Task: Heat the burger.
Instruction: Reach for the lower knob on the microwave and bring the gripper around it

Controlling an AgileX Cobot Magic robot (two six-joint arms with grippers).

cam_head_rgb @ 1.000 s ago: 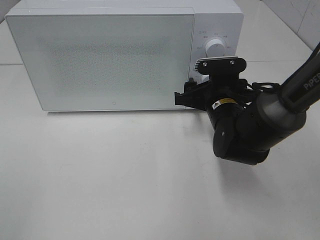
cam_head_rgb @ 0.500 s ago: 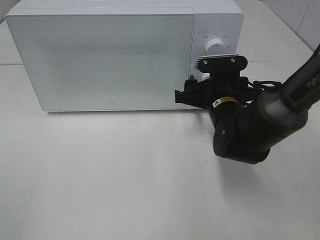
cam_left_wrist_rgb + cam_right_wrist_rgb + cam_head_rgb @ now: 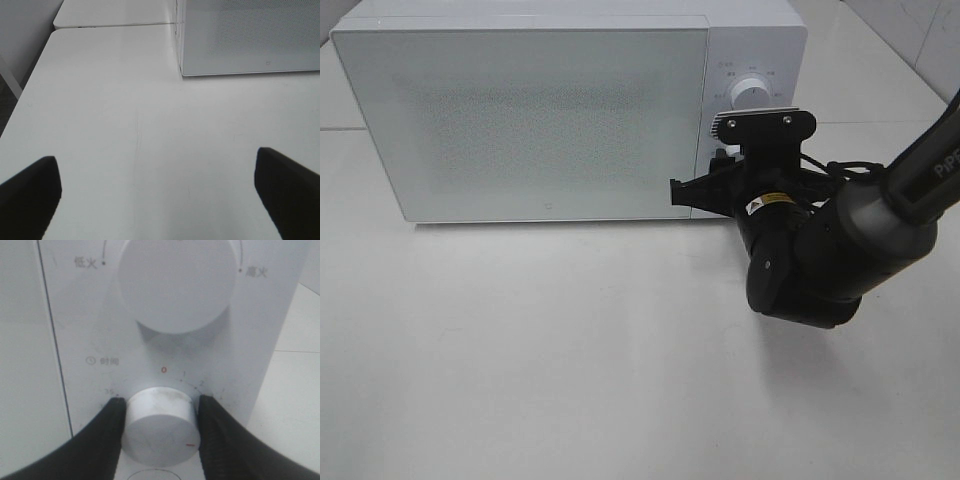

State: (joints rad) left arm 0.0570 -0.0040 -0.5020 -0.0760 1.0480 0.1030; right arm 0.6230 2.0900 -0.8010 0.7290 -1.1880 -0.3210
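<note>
The microwave (image 3: 520, 110) stands at the counter's (image 3: 125, 125) 12 o'clock edge with its door shut. The burger shows in no view; the frosted door hides the inside, so it is probably in there. The right hand (image 3: 161, 412) reaches the control panel at the door's 3 o'clock side and pinches the timer knob (image 3: 159, 427), a finger pressed to each flank, a hold suited to turning it. That knob sits at 6 o'clock from the power knob (image 3: 177, 282); its red mark points near 3 o'clock, away from the zero at 12. The left hand (image 3: 157, 187) hangs spread wide over bare counter, holding nothing, clear of the work.
</note>
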